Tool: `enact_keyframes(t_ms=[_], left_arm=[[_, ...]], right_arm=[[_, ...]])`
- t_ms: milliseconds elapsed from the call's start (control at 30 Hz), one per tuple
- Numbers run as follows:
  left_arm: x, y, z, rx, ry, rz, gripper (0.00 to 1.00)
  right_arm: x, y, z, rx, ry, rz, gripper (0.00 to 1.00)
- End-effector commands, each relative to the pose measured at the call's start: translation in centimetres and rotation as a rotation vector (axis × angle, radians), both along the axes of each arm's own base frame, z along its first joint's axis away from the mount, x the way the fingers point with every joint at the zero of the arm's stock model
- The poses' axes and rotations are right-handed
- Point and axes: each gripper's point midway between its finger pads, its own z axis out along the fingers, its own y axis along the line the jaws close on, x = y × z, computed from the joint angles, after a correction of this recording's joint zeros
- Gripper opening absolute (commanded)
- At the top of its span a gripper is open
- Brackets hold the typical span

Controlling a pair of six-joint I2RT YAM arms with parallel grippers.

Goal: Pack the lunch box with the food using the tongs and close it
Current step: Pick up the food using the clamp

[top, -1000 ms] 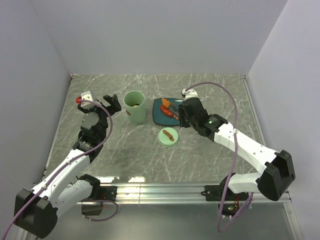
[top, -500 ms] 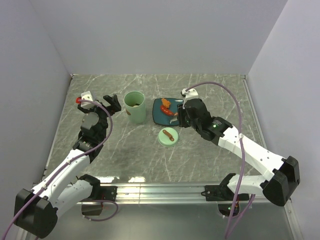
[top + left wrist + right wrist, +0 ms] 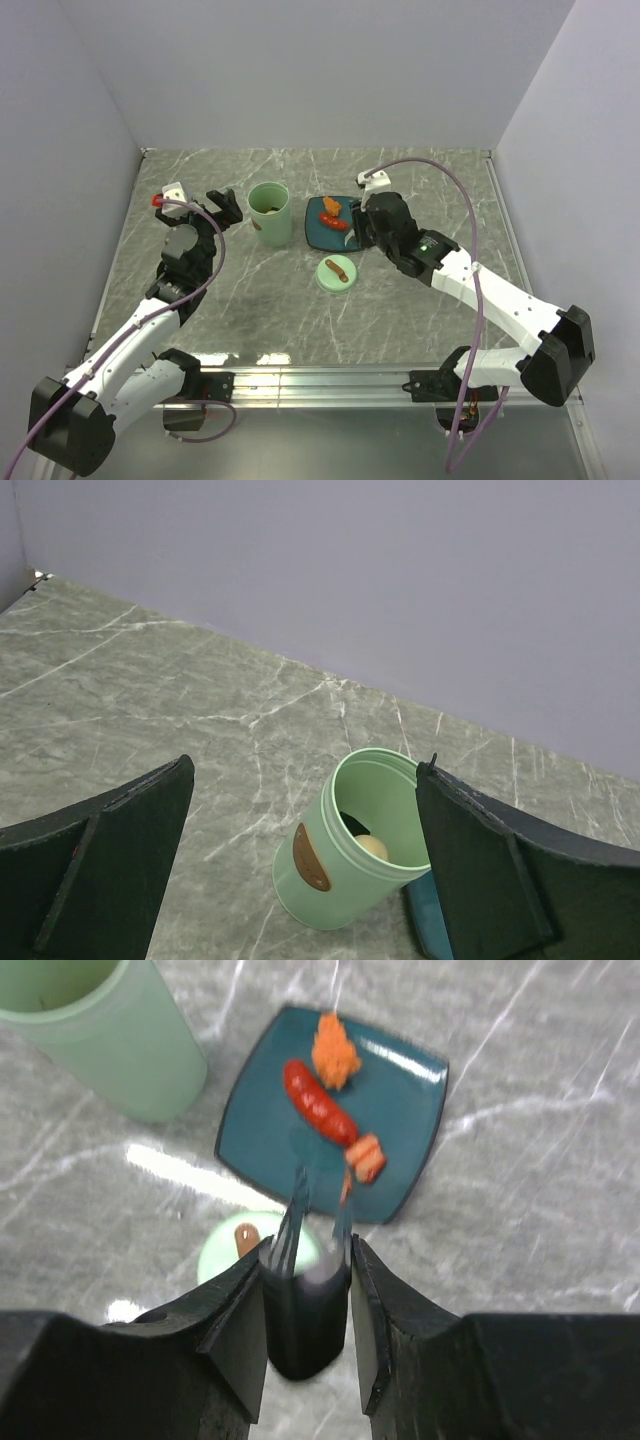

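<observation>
1. Right hand (image 3: 305, 1290): gripping the tongs (image 3: 318, 1215) by their base between its two fingers, jaws narrowed on them; the two thin arms are pointing forward over the near edge of the dark teal plate (image 3: 405, 1075). In the top view this hand (image 3: 362, 226) is sitting at the plate's right side.
2. Left hand (image 3: 300, 880): standing wide, holding nothing, its two dark fingers (image 3: 110, 850) flanking the lunch box in the wrist view without touching it. In the top view the hand (image 3: 226, 207) is hovering just left of the box.
3. Lunch box (image 3: 269, 213): pale mint-green cup, standing upright and uncovered on the tabletop (image 3: 240, 300), just left of the plate. A beige ball (image 3: 371, 847) is lying inside it.
4. Lid (image 3: 336, 273): round, green, with a brown strip handle, lying flat on the tabletop in front of the plate, apart from the box.
5. Food on the plate: a red-orange sausage (image 3: 318, 1116) lying diagonally across the middle; a brownish-orange fried chunk (image 3: 335, 1052) at the sausage's far end; a small orange piece (image 3: 366, 1157) at its near end, just beyond the tips of the tongs. The blur is hiding whether the tips are touching that piece.
</observation>
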Motion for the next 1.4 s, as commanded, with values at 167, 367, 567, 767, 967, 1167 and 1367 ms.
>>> enact_keyframes(t_ms=[167,367,567,767,967,1167,1367], left_arm=[[0.2,-0.1,0.6,0.000,-0.030,-0.010,0.99],[0.3,-0.2,0.5,0.001,-0.028,-0.010,0.99],[0.4,-0.3,0.4,0.003,-0.023,-0.011,0.99],[0.4,-0.2,0.3,0.004,-0.021,-0.008,0.99],[0.6,-0.2,0.2,0.006,-0.016,-0.007,0.99],[0.7,-0.2,0.1,0.007,-0.015,-0.007,0.99],[0.7,-0.3,0.1,0.007,-0.013,-0.010,0.99]], right_arm=[[3.3,1.9,6.5,0.048,-0.221,0.021,0.42],[4.3,2.9,7.2,0.005,-0.280,0.088,0.43],[5.7,3.5,6.8,0.007,-0.313,0.142,0.43],[6.9,3.9,7.0,0.049,-0.353,0.184,0.44],[7.8,4.6,6.8,0.087,-0.356,0.252,0.44],[9.1,5.0,4.8,0.078,-0.312,0.294,0.44],[10.0,5.1,3.4,0.090,-0.292,0.341,0.44]])
